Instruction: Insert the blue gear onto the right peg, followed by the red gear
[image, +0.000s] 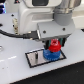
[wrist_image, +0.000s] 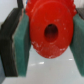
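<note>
My gripper (image: 54, 45) is shut on the red gear (image: 54, 46), a small bright-red toothed disc. It holds the gear directly above the blue gear (image: 50, 54), which lies on the right part of the white plate with black border (image: 34, 58). The right peg is hidden by the gears and the gripper. In the wrist view the red gear (wrist_image: 50, 29) fills the middle with its dark centre hole showing. It is clamped between the two teal pads (wrist_image: 22, 46) of my gripper (wrist_image: 50, 42). Only a sliver of the blue gear shows there.
The plate lies on a white table (image: 15, 67). A black cable (image: 12, 34) runs across the table at the exterior view's left. The arm's white body (image: 42, 12) fills the top of that view.
</note>
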